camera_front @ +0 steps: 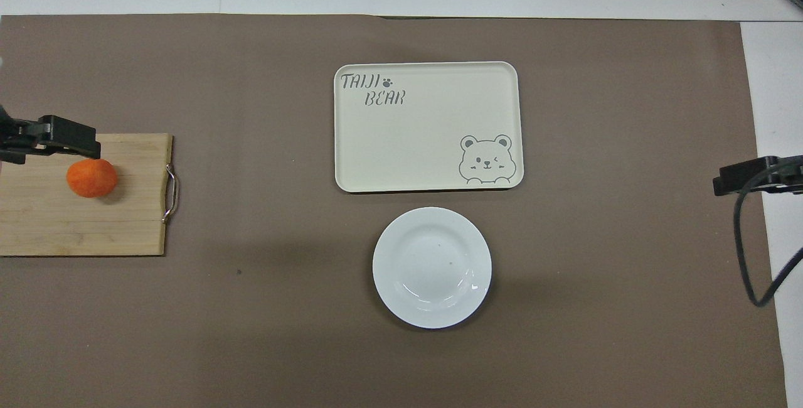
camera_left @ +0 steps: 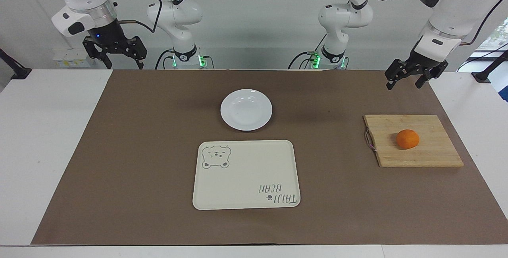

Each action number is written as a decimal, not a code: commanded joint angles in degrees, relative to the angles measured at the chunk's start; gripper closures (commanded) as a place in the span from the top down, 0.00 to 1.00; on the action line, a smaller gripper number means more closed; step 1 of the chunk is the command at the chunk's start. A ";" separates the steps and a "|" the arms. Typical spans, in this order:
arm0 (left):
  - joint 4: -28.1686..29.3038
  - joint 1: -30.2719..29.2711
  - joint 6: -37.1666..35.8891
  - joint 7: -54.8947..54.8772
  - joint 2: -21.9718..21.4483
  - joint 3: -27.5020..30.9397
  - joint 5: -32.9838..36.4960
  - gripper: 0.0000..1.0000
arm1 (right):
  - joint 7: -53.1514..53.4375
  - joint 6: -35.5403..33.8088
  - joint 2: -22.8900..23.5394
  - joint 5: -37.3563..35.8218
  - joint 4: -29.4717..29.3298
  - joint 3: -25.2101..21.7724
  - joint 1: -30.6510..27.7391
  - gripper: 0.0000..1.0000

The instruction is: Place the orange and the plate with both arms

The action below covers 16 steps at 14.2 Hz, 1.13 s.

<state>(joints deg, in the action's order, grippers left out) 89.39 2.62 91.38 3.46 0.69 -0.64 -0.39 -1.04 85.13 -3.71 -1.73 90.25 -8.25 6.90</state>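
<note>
- Left tool (camera_left: 408,80) hangs spread and empty above the bench (camera_left: 47,151), near the orange (camera_left: 407,139).
- Right tool (camera_left: 115,57) hangs spread, empty, well apart from the plate (camera_left: 246,109).

The orange (camera_left: 407,139), small and round, rests on a wooden cutting board (camera_left: 412,156). The plate (camera_left: 246,109), white and glossy, lies upright beside a cream tray (camera_left: 246,186), nearer the robots.
</note>
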 commanded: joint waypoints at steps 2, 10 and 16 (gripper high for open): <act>0.43 0.28 -0.59 0.41 -0.25 0.03 0.83 1.00 | -1.16 0.92 -1.04 0.32 1.33 0.25 -0.66 1.00; 0.87 -0.25 0.55 0.24 -0.34 0.03 0.74 1.00 | -1.16 0.92 -1.04 0.32 1.33 0.25 -0.66 1.00; 0.87 -0.60 1.61 0.06 -0.16 0.20 0.83 1.00 | -1.16 0.92 -1.04 0.32 1.33 0.25 -0.66 1.00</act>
<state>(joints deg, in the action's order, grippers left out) 89.63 2.40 91.67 3.46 0.69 -0.37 -0.39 -1.04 85.13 -3.71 -1.73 90.25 -8.25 6.90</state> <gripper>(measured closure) 0.000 0.000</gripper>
